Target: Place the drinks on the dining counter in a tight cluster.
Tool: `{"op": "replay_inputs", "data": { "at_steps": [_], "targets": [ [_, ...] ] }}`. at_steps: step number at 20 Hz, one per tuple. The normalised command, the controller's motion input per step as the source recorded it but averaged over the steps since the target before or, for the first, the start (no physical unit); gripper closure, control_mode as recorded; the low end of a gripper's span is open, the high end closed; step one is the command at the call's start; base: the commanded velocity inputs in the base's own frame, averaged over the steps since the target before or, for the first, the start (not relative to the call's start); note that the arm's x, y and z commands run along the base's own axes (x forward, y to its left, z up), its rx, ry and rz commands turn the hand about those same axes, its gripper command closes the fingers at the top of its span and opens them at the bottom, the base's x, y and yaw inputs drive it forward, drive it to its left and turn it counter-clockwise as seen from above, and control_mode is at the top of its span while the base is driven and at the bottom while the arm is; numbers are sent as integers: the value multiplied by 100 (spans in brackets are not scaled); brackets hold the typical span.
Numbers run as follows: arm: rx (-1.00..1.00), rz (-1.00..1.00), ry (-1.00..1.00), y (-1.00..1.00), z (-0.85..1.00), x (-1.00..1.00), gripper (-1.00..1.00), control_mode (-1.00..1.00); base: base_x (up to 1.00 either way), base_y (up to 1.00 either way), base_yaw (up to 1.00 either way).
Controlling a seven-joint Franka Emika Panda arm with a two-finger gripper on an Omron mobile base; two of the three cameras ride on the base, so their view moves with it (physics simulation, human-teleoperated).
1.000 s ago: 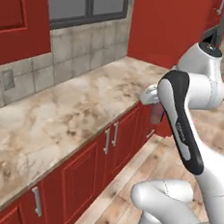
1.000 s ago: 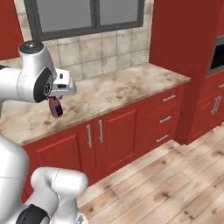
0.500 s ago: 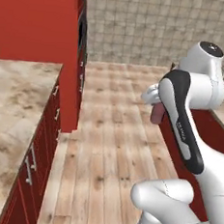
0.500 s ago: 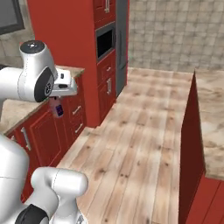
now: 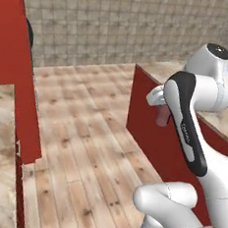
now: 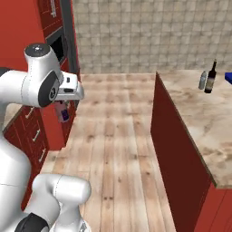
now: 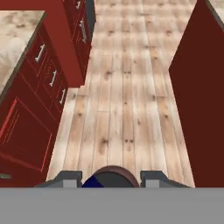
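Wooden plank floor runs down the middle, with the dining counter on one side and red cabinets on the other. The maroon can hangs at about 6 o'clock under the end effector, jaws spread wide around it; in the hand view its round top sits right between the two finger tips. Its partners, the wine bottle and the small grey bottle, already stand just beside each other at the far end of the marble top, roughly 2 o'clock from the can in the right base view.

My take on the carry: the can is well apart from that pair, so the base needs to close in before the arm reaches. I'd keep the can upright, lift it above the red side panel, come in from the open side of the bottles, and set it down nearly touching them. Biggest risk is probably nudging the tall bottle over, so go slow.
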Motion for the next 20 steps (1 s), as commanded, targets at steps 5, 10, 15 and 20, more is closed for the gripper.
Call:
{"op": "replay_inputs", "data": {
  "at_steps": [5,10,15,20],
  "targets": [
    [0,0,0,0,0,0,100,100,100,16,-42],
    [0,0,0,0,0,0,100,100,97,0,-55],
    [0,0,0,0,0,0,100,100,66,0,-67],
    [0,0,0,0,0,0,100,100,59,0,-70]
  ]
}}
